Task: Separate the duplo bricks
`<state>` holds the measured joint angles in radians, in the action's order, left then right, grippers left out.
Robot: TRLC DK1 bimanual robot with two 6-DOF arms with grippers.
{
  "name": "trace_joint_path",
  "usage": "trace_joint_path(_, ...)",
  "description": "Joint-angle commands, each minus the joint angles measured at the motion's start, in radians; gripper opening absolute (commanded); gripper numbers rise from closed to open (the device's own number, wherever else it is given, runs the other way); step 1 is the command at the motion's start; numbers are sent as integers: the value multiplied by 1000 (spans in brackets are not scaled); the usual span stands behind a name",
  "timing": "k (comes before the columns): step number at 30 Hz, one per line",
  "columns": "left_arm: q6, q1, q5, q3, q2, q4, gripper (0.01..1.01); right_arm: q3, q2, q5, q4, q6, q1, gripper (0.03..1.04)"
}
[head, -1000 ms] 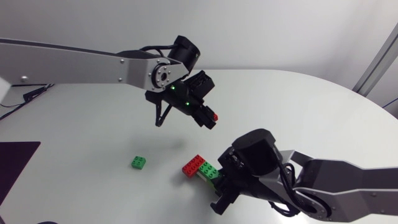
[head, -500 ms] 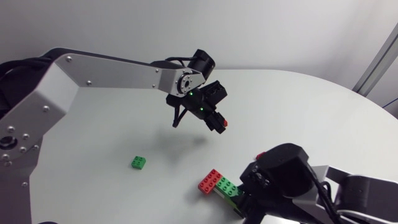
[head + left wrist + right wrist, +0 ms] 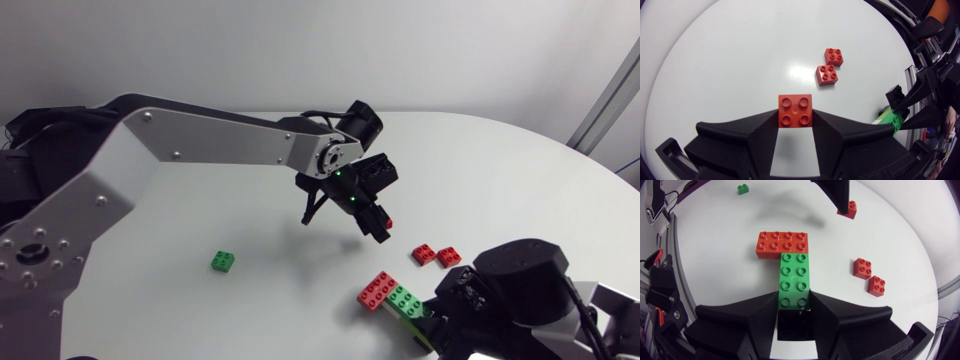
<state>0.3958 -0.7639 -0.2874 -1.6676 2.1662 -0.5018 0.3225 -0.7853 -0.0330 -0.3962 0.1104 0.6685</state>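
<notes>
My left gripper [image 3: 380,220] hangs above the table, shut on a small red brick [image 3: 795,110] [image 3: 387,223]. Ahead of it two small red bricks [image 3: 827,75] [image 3: 834,56] lie side by side on the table [image 3: 423,254]. At the front right, my right gripper [image 3: 794,302] [image 3: 427,318] is shut on the near end of a long green brick [image 3: 794,280] [image 3: 405,301]. A long red brick [image 3: 782,245] [image 3: 377,290] is joined crosswise to the green brick's far end. A black studded piece [image 3: 795,326] sits between the right fingers under the green brick.
A lone small green brick [image 3: 223,261] [image 3: 743,188] lies on the white table [image 3: 150,220] to the left of the stack. The left arm's long link [image 3: 200,150] spans the table's left half.
The left gripper has carried its red brick to the right and lower. The right gripper has drawn the red and green stack rightwards and nearer the front, uncovering the two red bricks.
</notes>
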Motion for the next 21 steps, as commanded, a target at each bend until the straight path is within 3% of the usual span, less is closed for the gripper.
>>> trace_joint_path(1, -11, -25, 7, -41, 38, -15, 344, -7, 49, 2, -20, 41, -52, 215)
trace_joint_path(5, -26, -20, 33, -80, 52, -24, 344, 61, 162, 47, -124, 89, -165, 215)
trace_joint_path(8, -41, 5, 33, -109, 50, -37, 344, 110, 198, 56, -144, 121, -264, 215)
trace_joint_path(14, -55, -6, 53, -112, 64, -55, 344, 179, 169, 160, -70, 190, -543, 215)
trace_joint_path(21, -66, -75, 90, -142, 101, -73, 344, 219, 120, 166, 62, 133, -670, 215)
